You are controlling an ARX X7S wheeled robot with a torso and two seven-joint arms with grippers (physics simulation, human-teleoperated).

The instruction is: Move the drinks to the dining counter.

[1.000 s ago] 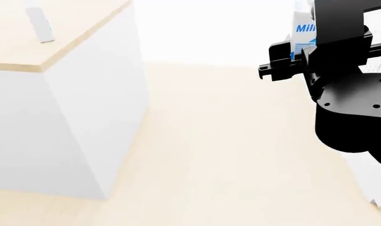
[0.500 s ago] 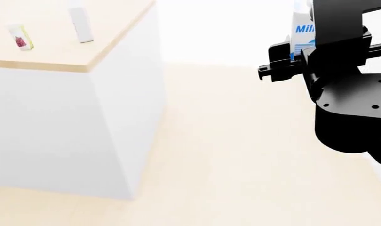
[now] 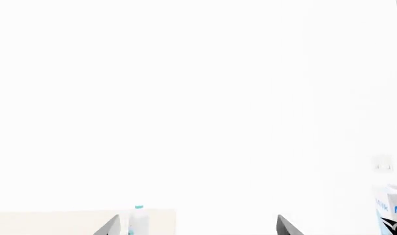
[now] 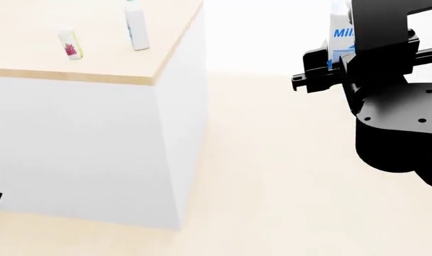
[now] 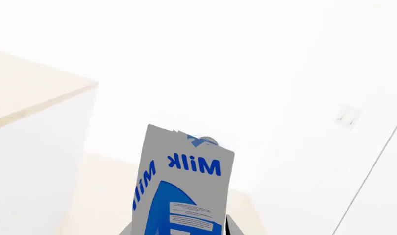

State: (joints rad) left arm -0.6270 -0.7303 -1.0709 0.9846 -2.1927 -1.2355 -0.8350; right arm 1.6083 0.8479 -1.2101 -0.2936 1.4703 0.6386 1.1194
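While clamped low in the right tool (image 4: 328, 68), the Milk carton (image 5: 182, 191) was judged light, crushable; left tool (image 3: 195, 226) was seen open, empty.

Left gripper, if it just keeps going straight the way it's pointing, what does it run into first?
Probably nothing close: the left gripper points at blank white, likely a wall. The counter and bottle sit off to one side.

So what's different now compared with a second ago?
The counter has slid rightward in the head view, so the small raspberry carton and the white bottle on it now show. The right gripper still holds the milk carton in the same place.
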